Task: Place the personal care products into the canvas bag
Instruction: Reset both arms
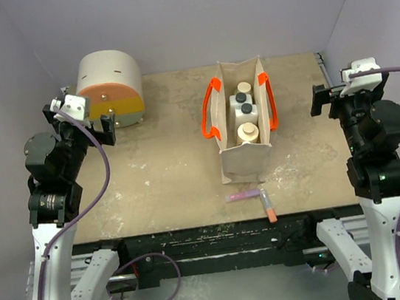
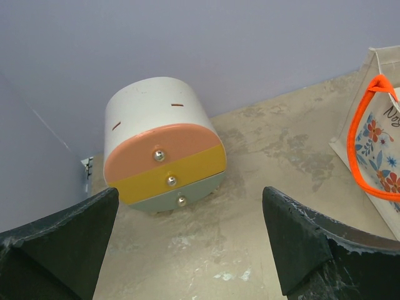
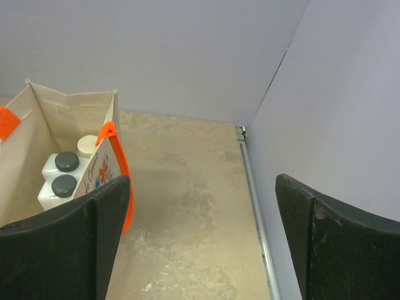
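The beige canvas bag with orange loop handles (image 1: 245,160) stands upright in the middle of the bench (image 1: 159,178). Inside it I see, in one row, a cream cap (image 1: 243,86), two white bottles with black caps (image 1: 243,103) and a squat cream jar (image 1: 247,133). Just in front of the bag two small things lie flat on the bench, a pinkish tube (image 1: 241,196) and a grey tube with an orange tip (image 1: 267,206). Their ends are very near, but if they touch I cannot tell. The left gripper (image 1: 107,126) and the right gripper (image 1: 318,100) are both wide open and hold nothing, raised at the two sides, well apart from the bag. I think the tubes are what remains to pack. The right arm seems better placed. It should come down from above with the jaws across the narrow body of the orange-tipped tube, so the other one is not pushed. Then it should lift high over the near wall and the handles, and let go only above a free corner inside.
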